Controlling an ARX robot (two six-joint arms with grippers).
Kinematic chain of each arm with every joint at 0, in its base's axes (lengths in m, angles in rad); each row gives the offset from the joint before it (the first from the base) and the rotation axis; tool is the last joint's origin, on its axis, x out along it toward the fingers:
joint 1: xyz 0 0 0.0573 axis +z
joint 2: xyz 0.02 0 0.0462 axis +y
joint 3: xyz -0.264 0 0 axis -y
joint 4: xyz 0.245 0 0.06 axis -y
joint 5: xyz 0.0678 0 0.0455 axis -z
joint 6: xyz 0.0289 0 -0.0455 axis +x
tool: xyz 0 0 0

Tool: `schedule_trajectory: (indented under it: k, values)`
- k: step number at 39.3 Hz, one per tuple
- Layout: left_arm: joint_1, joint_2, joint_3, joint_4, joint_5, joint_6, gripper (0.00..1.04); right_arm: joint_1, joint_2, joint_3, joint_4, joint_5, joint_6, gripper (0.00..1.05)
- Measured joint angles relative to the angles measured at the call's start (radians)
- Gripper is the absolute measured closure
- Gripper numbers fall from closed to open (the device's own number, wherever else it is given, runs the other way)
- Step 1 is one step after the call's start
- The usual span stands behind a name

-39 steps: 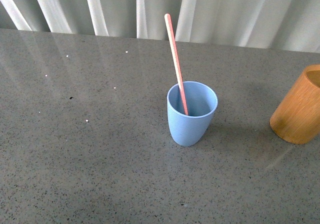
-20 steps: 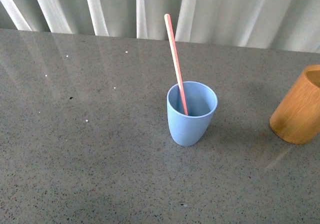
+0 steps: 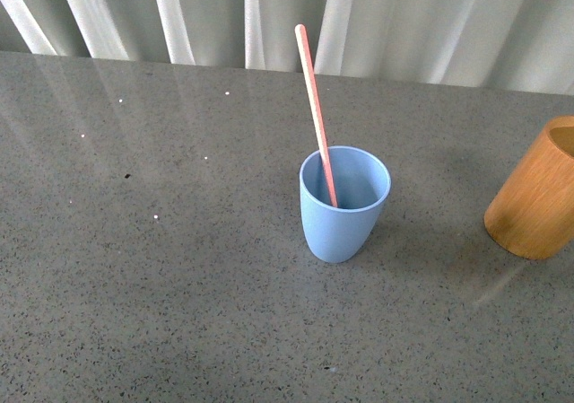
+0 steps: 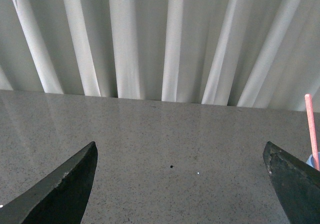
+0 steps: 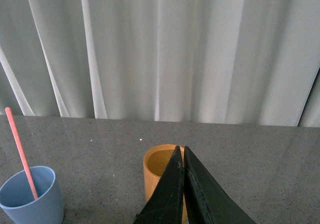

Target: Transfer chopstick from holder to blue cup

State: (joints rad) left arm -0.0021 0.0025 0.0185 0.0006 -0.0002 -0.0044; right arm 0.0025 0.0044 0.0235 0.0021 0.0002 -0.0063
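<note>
Nothing has shifted over the last second: the chopstick [image 3: 316, 116] stands as before in the blue cup [image 3: 344, 204], leaning against its rim toward the curtain, and the holder [image 3: 535, 192] sits well apart to the right, so we judge the transfer finished. Our left gripper [image 4: 180, 184] hangs with its fingers spread wide and empty. Our right gripper [image 5: 183, 156] has its fingers pressed together on nothing, in front of the holder, and we see no further move needed
</note>
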Motion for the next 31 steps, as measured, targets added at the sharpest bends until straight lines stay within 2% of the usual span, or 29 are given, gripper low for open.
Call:
schedule_trajectory:
  k: [5, 7, 14, 18, 21, 25, 31]
  values:
    - [0.000, 0.000, 0.000, 0.000, 0.000, 0.000, 0.07, 0.000, 0.000, 0.000, 0.000, 0.000, -0.001, 1.03]
    - [0.000, 0.000, 0.000, 0.000, 0.000, 0.000, 0.07, 0.000, 0.000, 0.000, 0.000, 0.000, 0.000, 0.90]
    - [0.000, 0.000, 0.000, 0.000, 0.000, 0.000, 0.07, 0.000, 0.000, 0.000, 0.000, 0.000, 0.000, 0.64]
    - [0.000, 0.000, 0.000, 0.000, 0.000, 0.000, 0.07, 0.000, 0.000, 0.000, 0.000, 0.000, 0.000, 0.41]
    - [0.000, 0.000, 0.000, 0.000, 0.000, 0.000, 0.07, 0.000, 0.000, 0.000, 0.000, 0.000, 0.000, 0.31]
    - [0.000, 0.000, 0.000, 0.000, 0.000, 0.000, 0.07, 0.000, 0.000, 0.000, 0.000, 0.000, 0.001, 0.10]
    - [0.000, 0.000, 0.000, 0.000, 0.000, 0.000, 0.07, 0.000, 0.000, 0.000, 0.000, 0.000, 0.003, 0.10]
